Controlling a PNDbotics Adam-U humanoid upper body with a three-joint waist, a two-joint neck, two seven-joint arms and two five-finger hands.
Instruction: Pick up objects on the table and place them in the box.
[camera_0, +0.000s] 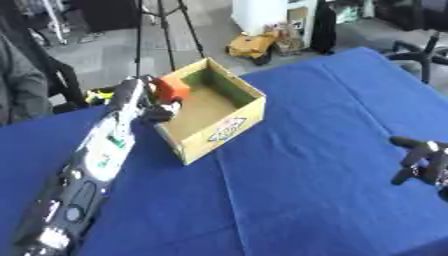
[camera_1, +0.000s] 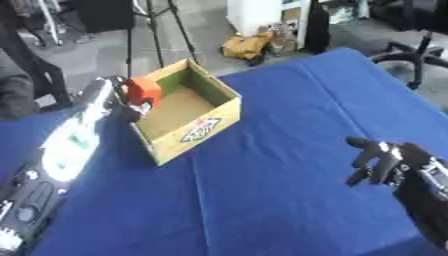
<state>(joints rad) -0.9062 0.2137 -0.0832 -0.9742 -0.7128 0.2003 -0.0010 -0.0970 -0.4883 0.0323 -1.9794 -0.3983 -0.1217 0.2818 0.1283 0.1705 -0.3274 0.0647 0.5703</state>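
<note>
An open cardboard box (camera_0: 229, 125) stands on the blue table at the upper left of centre. My left arm reaches along the view's left side, and my left hand (camera_0: 160, 111) is at the box's left rim, curled on an orange-red block (camera_0: 172, 88) held over the box's left corner. My right hand (camera_1: 378, 161) hovers at the right edge above the cloth, fingers relaxed and spread, holding nothing.
The blue tablecloth (camera_0: 297, 190) covers the table. Beyond the far edge are a tripod's legs (camera_0: 171, 30), a yellow thing on the floor (camera_0: 249, 46) and an office chair (camera_0: 420, 55). A person's sleeve shows at the far left.
</note>
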